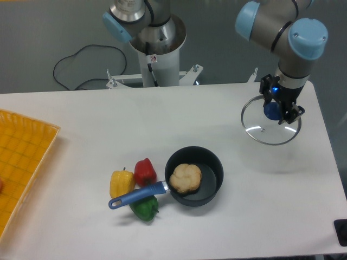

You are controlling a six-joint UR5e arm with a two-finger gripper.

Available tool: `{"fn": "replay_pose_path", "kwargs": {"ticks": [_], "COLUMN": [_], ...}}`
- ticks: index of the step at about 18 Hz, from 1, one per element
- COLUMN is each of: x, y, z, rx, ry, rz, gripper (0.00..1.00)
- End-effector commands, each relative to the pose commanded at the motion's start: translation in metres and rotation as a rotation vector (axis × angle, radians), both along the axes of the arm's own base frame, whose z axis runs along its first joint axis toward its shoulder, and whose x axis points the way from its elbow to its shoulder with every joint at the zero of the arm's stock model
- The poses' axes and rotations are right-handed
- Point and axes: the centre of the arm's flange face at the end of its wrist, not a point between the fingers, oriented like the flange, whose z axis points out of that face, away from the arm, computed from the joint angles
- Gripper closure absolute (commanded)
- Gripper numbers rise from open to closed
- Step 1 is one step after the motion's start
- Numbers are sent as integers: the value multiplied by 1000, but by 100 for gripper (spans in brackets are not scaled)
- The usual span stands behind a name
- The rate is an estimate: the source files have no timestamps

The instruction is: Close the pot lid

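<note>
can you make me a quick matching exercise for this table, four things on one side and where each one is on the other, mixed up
Things:
1. lid
2. bread roll
3. yellow pepper
4. orange tray

Places:
A. inside the pot
B. at the table's left edge
C. held by its blue knob in the tool, far right of the table
D. left of the red pepper, by the pot's blue handle

Pairs: 1-C, 2-A, 3-D, 4-B
</note>
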Motion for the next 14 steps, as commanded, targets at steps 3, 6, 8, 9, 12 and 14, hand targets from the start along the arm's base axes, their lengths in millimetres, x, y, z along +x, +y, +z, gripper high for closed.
{"fn": "replay_pose_path", "kwargs": {"ticks": [3,6,8,9,12,14], "x": [0,1,1,2,6,9], "y": [0,2,4,5,15,23], "z": [0,-1,0,0,2,5], "rx": [0,-1,1,1,5,6], "ry": [0,0,2,2,6,12], "rz": [2,18,18,17,28,35], "gripper": [41,42,42,42,41,42]}}
